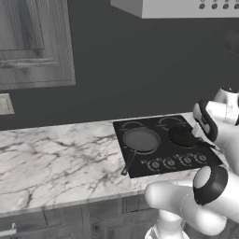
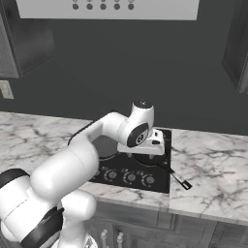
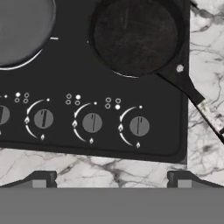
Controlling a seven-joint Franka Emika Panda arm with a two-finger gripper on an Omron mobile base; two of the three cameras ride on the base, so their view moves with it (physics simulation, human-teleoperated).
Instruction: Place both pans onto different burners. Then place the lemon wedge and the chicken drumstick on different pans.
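Observation:
The wider grey pan (image 1: 140, 139) sits on the cooktop's front-left burner, its thin dark handle (image 1: 129, 163) reaching over the left edge. On the front-right burner rests the smaller black pan (image 3: 135, 37), whose handle (image 3: 205, 109) sticks out over the counter to the right. A pale burner ring (image 3: 127, 75) peeks out under its rim. My gripper (image 3: 111, 181) hovers open above the knob row, in front of the black pan, with nothing between its fingertips (image 3: 39, 179). In the right base view the gripper (image 2: 147, 150) hangs over the cooktop (image 2: 121, 174). The lemon wedge and chicken drumstick are out of view.
Round knobs (image 3: 92, 123) line the cooktop's front. Marble counter (image 1: 56, 158) spreads wide to the left and continues right of the cooktop (image 2: 213, 169). A range hood (image 2: 106, 8) hangs overhead, and two free back burners (image 1: 132, 125) lie behind the pans.

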